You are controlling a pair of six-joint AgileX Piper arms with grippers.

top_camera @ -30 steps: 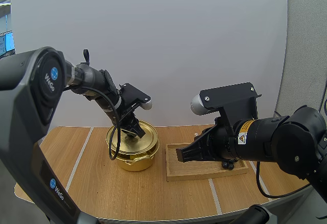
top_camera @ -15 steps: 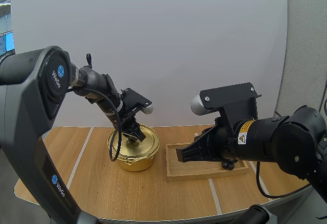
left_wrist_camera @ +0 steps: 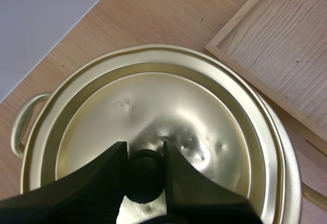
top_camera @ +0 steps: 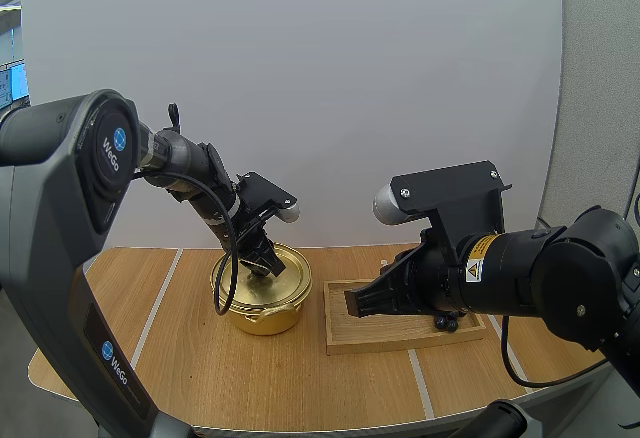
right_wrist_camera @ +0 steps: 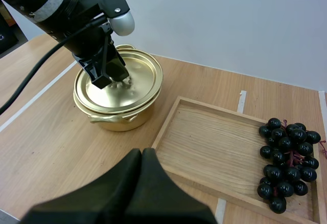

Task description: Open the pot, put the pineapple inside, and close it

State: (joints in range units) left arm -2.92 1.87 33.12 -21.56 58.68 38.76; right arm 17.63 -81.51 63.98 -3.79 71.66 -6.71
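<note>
A pale wooden table (top_camera: 190,358) stands before a plain white wall (top_camera: 350,108). On it lie a shallow wooden tray (right_wrist_camera: 204,137) and, just beside it, a gold pot (top_camera: 262,316), upright. The pot's lid (left_wrist_camera: 204,127) sits flat on it. A bunch of dark grapes (right_wrist_camera: 288,160) lies at the tray's far end from the pot, lengthways along the short wall. The left gripper (left_wrist_camera: 145,153) pinches the lid's black knob (left_wrist_camera: 144,180). The right gripper (right_wrist_camera: 142,155), fingers pressed together on nothing, hangs over the tray's pot-side end.
</note>
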